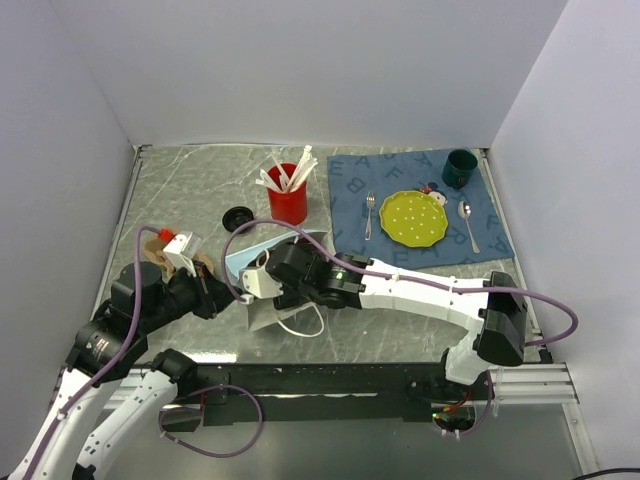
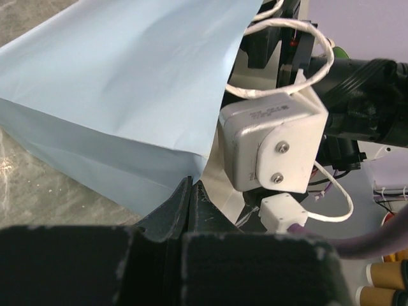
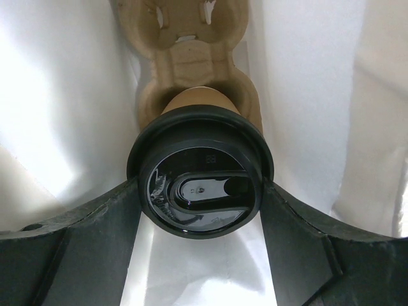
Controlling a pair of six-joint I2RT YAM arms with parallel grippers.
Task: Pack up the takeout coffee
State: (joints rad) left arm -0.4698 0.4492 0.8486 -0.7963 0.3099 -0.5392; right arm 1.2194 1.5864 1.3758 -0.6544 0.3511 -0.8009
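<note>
Your right pincer (image 3: 201,194) grips the takeout coffee (image 3: 197,102) by its lid (image 3: 201,178) inside the blue bag (image 2: 127,83), near the cup tray (image 3: 185,38), and your left pincer (image 2: 193,197) is closed on the bag's edge, so a crooked drop could tip and spill it

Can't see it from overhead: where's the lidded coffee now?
The coffee is in the right wrist view, gripped by the right pincer inside the bag, beside the cardboard carrier.
</note>
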